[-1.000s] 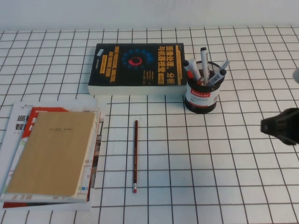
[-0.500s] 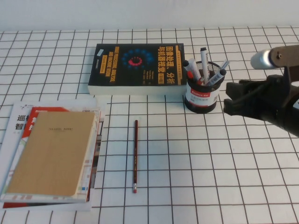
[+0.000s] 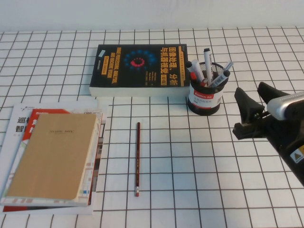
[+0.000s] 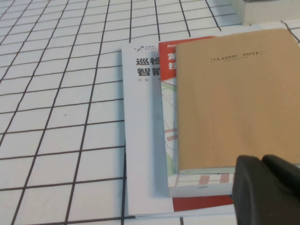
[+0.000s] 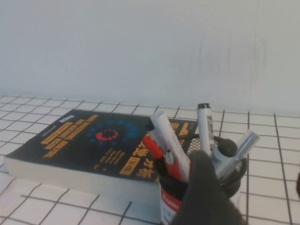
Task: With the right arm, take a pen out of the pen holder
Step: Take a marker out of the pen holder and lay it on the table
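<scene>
A black mesh pen holder stands right of the middle of the table, next to a dark book. It holds several markers, white with black or red caps, leaning outward. My right gripper is open just to the right of the holder, at about the height of its rim, with nothing between its fingers. In the right wrist view one dark finger stands in front of the holder, and the markers rise behind it. My left gripper is shut and empty over the near edge of a tan notebook.
A thick dark book lies just left of the holder. A brown pencil lies on the white grid tablecloth in the middle. The tan notebook on a stack of booklets sits at front left.
My right arm came in from the right edge to a spot beside the holder, and its gripper went from shut to wide open. Nothing on the table has moved.
</scene>
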Robot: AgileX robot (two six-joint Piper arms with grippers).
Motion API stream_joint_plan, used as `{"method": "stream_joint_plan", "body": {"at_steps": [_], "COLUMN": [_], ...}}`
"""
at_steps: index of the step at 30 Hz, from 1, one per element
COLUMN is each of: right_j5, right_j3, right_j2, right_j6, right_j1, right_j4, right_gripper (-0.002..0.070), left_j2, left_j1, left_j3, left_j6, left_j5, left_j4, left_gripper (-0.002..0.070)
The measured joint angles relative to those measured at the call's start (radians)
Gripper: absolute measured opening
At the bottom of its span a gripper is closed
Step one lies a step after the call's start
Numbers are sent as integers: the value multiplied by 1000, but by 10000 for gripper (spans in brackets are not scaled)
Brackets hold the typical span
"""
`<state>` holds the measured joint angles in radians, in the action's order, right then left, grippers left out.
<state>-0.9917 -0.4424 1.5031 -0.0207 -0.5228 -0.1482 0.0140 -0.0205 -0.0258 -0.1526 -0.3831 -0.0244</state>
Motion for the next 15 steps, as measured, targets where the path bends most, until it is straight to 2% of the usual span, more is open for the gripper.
{"method": "stream_joint_plan", "body": {"at_steps": [3, 15], "right_j5": [-113, -132], "right_j3": [0, -145], "right_j2": [96, 322], "right_j6": [-22, -136], "right_j1": [0, 0], "right_j4": [18, 42], "right_gripper": [375, 375], "left_j2": [0, 0], "left_j1": [0, 0], "left_j3": [0, 0], "left_j6": [0, 0], "left_j5": [0, 0], "left_j4": [0, 0], "left_gripper": [-4, -4]}}
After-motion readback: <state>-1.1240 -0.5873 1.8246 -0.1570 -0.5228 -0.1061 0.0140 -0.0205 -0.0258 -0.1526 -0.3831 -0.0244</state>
